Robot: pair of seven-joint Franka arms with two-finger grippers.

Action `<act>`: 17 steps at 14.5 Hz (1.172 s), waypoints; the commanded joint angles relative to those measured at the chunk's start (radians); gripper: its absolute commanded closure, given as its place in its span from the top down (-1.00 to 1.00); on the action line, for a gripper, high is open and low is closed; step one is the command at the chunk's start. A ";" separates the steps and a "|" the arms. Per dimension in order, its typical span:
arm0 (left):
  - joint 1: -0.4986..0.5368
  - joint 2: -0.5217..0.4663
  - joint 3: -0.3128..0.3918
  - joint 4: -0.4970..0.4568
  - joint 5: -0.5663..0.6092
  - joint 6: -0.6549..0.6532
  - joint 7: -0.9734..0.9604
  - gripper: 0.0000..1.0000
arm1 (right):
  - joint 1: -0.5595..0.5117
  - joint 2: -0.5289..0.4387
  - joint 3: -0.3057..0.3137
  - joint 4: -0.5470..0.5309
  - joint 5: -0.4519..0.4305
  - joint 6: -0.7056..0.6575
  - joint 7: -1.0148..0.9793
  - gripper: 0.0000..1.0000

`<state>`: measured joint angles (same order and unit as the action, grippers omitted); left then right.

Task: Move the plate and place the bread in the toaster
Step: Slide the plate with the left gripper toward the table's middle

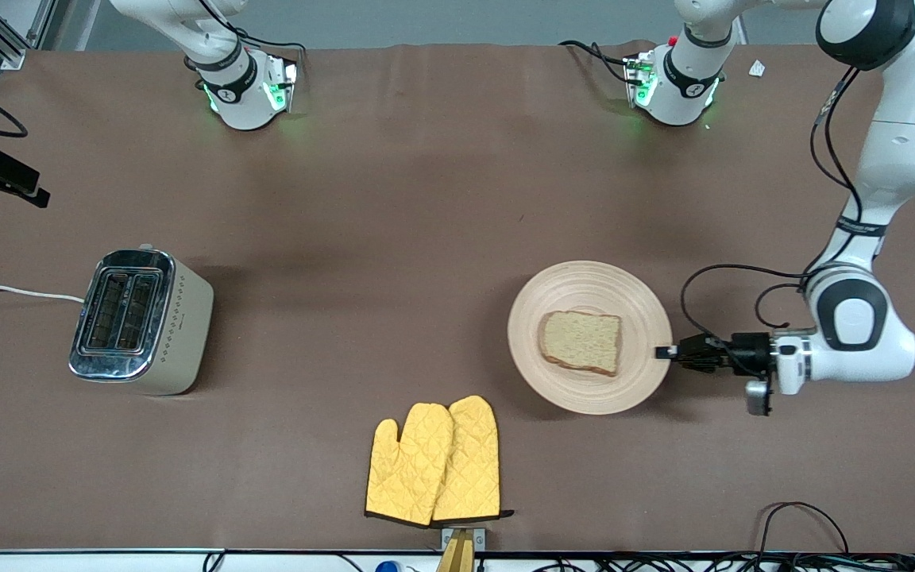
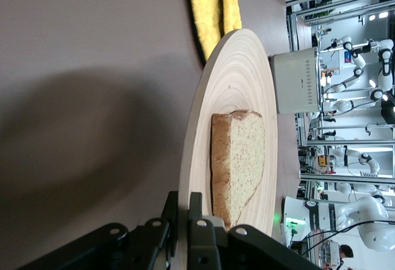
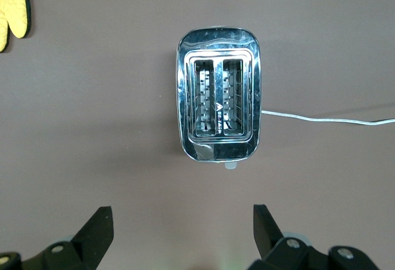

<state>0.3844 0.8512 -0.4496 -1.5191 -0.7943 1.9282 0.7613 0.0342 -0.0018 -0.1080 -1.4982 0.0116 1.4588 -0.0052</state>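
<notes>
The pale beige plate [image 1: 584, 280] lies toward the left arm's end of the table with the bread [image 1: 581, 342] on its middle. My left gripper [image 1: 664, 352] is shut on the plate's rim, one finger above it and one below. The left wrist view shows the plate [image 2: 228, 91] edge-on, the bread [image 2: 241, 152] and my left gripper [image 2: 183, 205] pinching the rim. The toaster [image 1: 140, 322] stands toward the right arm's end, both slots empty. My right gripper [image 3: 183, 233] is open and empty, high over the toaster [image 3: 218, 102]; its fingers show at the left edge of the front view.
A pair of yellow oven mitts [image 1: 435, 461] lies nearer the front camera, between plate and toaster. The toaster's white cord [image 1: 13, 291] runs off the table's end. Loose cables [image 1: 815, 516] lie at the front edge.
</notes>
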 commanded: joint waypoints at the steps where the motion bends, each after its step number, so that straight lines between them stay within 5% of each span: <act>1: -0.096 -0.014 -0.011 -0.003 -0.025 0.064 -0.060 -1.00 | -0.008 -0.010 0.010 -0.007 -0.004 -0.006 0.014 1.00; 9: -0.323 -0.011 -0.044 -0.122 -0.287 0.366 -0.080 -1.00 | -0.008 -0.011 0.010 -0.007 -0.004 -0.006 0.014 1.00; 17: -0.413 0.003 -0.052 -0.187 -0.440 0.463 0.073 -0.98 | -0.005 0.009 0.010 -0.002 -0.001 0.006 -0.001 1.00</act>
<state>-0.0414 0.8612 -0.4846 -1.6813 -1.1749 2.3796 0.7606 0.0342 0.0021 -0.1079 -1.4984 0.0118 1.4619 -0.0058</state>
